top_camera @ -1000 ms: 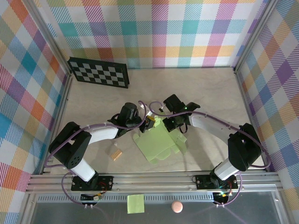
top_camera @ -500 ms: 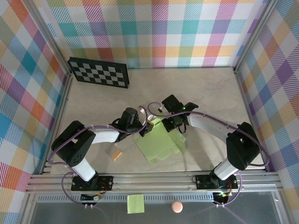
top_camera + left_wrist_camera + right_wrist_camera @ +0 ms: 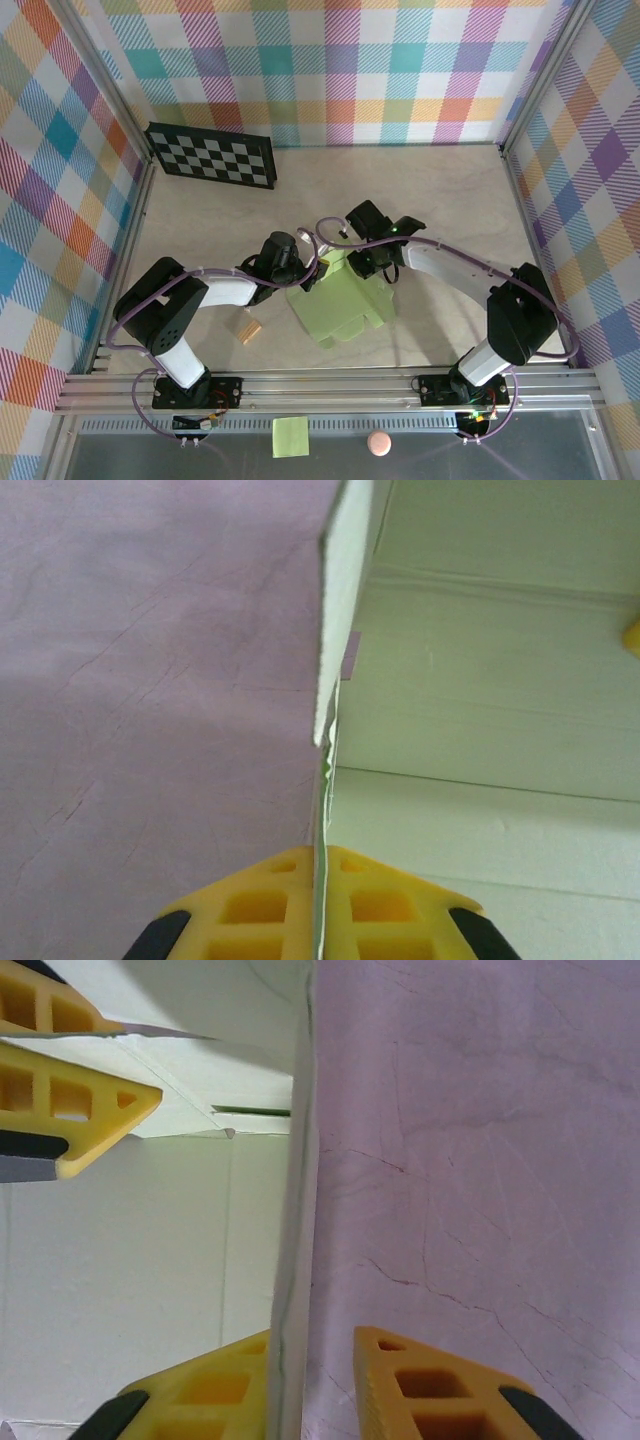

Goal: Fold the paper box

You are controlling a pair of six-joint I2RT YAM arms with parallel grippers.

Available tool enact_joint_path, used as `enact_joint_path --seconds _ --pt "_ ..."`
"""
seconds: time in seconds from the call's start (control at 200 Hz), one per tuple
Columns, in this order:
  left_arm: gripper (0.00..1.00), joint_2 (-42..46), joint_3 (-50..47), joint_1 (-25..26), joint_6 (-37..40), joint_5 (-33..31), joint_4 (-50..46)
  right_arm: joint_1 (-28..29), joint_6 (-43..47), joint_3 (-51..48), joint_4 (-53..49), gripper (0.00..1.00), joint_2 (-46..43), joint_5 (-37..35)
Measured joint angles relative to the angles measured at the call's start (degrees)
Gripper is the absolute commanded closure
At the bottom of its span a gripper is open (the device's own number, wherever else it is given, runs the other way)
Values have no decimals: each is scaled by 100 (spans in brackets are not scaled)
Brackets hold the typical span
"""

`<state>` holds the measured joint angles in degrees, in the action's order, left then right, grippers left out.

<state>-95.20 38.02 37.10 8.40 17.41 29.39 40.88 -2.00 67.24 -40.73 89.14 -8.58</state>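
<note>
Paper box (image 3: 345, 305) edge pinched in left gripper (image 3: 320, 858).

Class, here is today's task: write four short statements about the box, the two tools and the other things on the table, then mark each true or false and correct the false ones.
1. The left tool is clamped on an edge of the box. True.
2. The right tool is shut tight on the box. False: its fingers stand apart, leaving a gap beside the card edge.
3. The checkerboard lies at the far left of the table. True.
4. The tan block sits on the box. False: it lies on the table, left of the box and apart from it.
</note>
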Motion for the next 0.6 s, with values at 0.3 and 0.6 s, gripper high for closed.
enact_joint_path --seconds 0.3,0.6 --pt "93 0 7 39 39 -17 -9 0 118 308 -179 69 -389 4" --pt "93 0 20 44 46 -22 -33 -2 138 570 -87 71 -433 26"
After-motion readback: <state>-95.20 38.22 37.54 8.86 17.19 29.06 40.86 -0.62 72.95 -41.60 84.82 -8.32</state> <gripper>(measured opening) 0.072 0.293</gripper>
